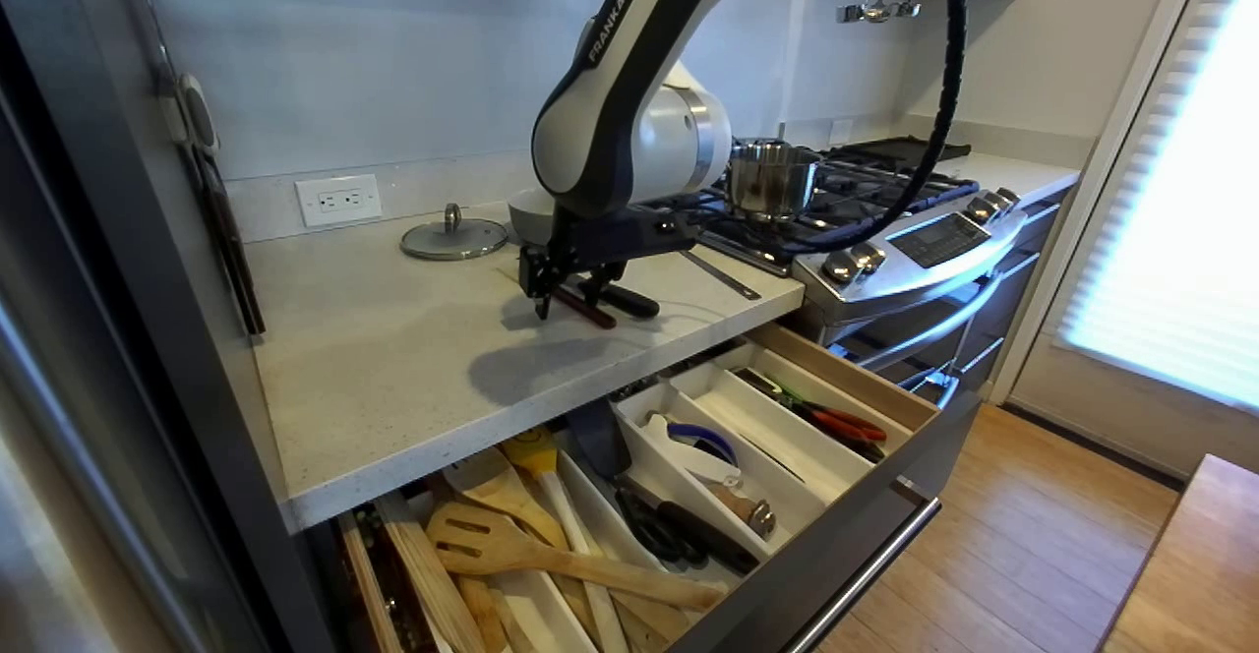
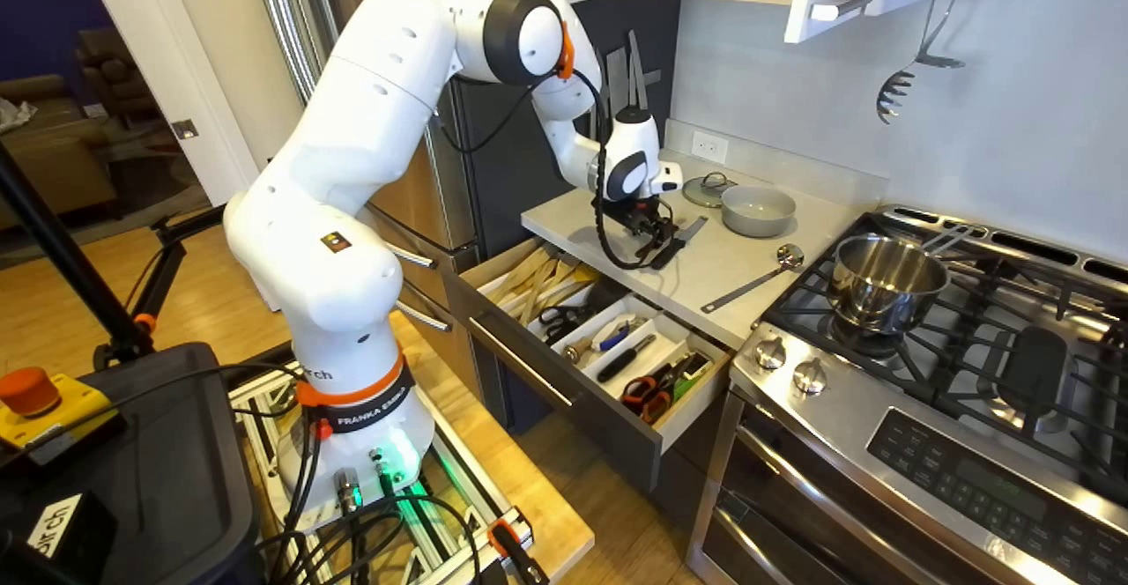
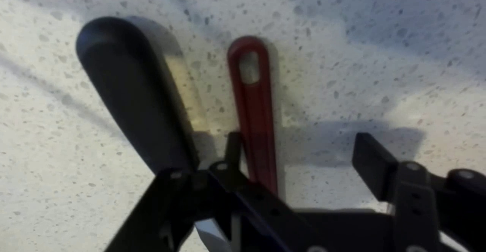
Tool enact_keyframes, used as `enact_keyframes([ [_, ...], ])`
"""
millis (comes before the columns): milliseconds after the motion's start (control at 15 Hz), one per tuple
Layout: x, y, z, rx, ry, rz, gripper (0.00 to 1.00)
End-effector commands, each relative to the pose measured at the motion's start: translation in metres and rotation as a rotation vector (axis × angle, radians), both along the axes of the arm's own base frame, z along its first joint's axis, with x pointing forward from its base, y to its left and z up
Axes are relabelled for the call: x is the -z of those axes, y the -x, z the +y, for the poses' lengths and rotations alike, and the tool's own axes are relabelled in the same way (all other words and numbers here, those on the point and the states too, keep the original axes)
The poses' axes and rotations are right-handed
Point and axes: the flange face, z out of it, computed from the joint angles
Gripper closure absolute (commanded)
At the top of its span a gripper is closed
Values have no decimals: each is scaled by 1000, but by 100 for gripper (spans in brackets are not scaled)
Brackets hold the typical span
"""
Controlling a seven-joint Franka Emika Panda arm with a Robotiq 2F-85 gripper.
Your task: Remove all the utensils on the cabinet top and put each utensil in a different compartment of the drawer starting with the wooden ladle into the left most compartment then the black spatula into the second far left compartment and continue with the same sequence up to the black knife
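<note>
Our gripper (image 3: 299, 145), spread, straddles the red handle (image 3: 257, 115), one finger (image 3: 232, 151) between it and the black handle (image 3: 133, 92), presumably so we pinch red alone.

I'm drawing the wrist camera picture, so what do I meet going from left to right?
Black handle → red handle with a hole → one gripper finger. The other finger overlaps the handles, so it's left out.

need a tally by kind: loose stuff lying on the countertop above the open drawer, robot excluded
Utensils: 3 (black-handled utensil, red-handled utensil, metal ladle)
Bowls: 1 (grey bowl)
Lids: 1 (glass lid)
Total in view: 5
</note>
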Motion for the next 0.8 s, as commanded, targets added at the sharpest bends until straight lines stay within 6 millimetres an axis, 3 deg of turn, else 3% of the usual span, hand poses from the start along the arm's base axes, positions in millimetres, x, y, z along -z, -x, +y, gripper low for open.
enact_keyframes([
  [0, 10, -8, 3, 12, -22, -9, 55],
  [400, -4, -5, 4, 22, -45, -3, 98],
  [733, -17, 9, 16, 10, -67, 2, 95],
])
